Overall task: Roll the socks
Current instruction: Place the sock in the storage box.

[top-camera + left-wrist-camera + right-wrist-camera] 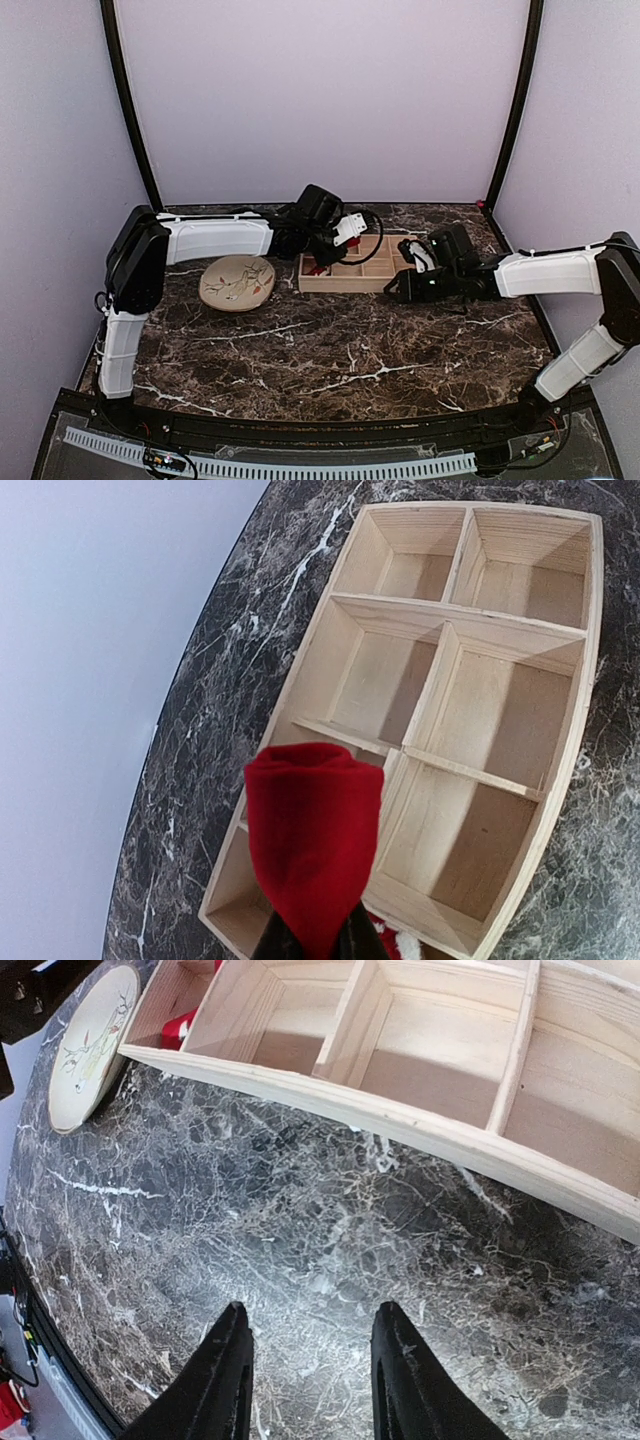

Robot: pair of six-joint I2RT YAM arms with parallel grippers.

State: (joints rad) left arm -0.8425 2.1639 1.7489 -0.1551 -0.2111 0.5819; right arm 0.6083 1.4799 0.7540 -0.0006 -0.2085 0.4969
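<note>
Red sock roll along left gripper

- The sock is plain bright red, with no pattern.
- The tray is pale, unpainted wood with a faint grain.
- The table is dark brown-black marble with thin white veins running through it.
- The plate is cream, with a thin leafy sprig and small reddish marks.
- The left arm and right arm have white links and black joints.
- The right gripper is black.
- The walls are pale lilac.
</note>
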